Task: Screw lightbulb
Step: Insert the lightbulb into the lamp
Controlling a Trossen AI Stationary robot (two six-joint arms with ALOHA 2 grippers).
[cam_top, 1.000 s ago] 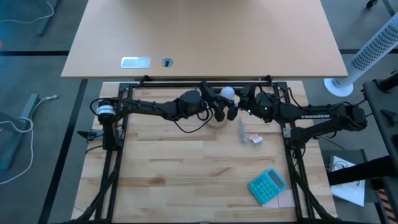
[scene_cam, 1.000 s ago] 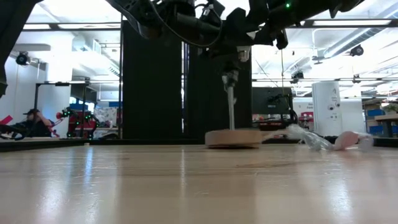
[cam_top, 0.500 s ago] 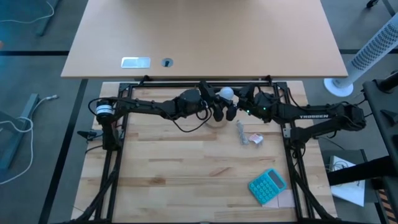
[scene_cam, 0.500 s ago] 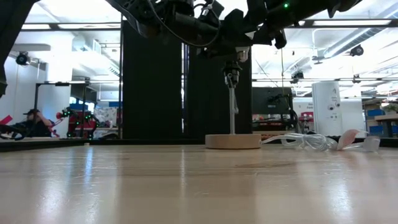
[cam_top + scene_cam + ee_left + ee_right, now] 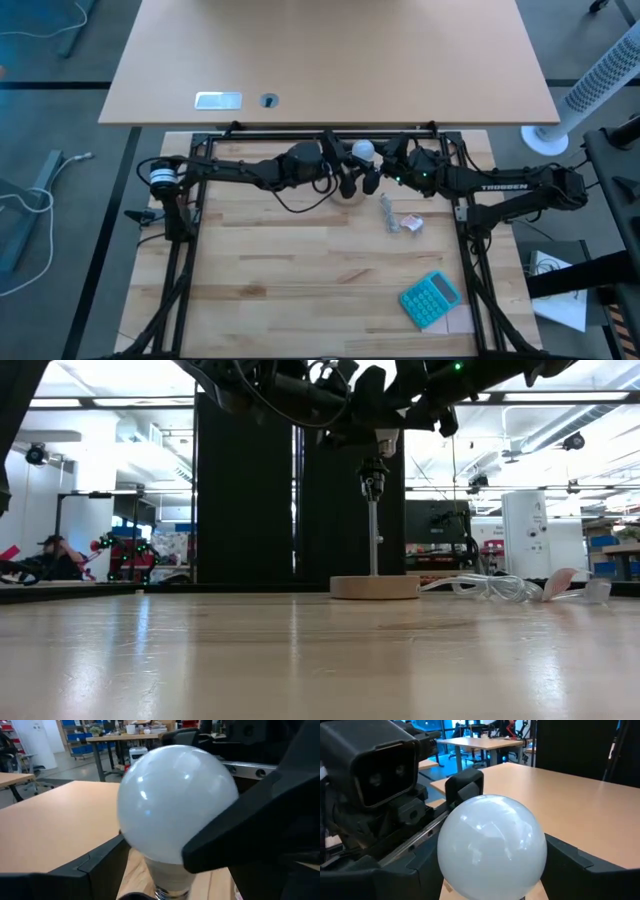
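Bulb [image 5: 365,150] sat high over the far middle of the desk [image 5: 300,280], at the top of a thin stem that rose from a round wooden base [image 5: 374,587], its neck out of the socket [image 5: 373,475], metal threads showing. Both arms met at it. The left gripper [image 5: 345,180] and the right gripper [image 5: 375,172] flanked the globe from opposite sides. In the left wrist view a dark finger [image 5: 240,840] overlapped the bulb's lower side, though contact could not be told. In the right wrist view the fingers [image 5: 570,865] stood on either side of the globe, that gripper closed on it. The left gripper's jaws stood wide, but whether it pressed the glass or had let go I could not tell. A clear wrapper [image 5: 392,214] lay on the desk near the base, and a teal calculator [image 5: 430,298] lay well apart toward the near right. By my reading the job was removing the bulb: threads free, the globe held by the right gripper. The next move would call for the right gripper to carry the bulb away from the stem, while the base stayed flat and the stem did not lean.
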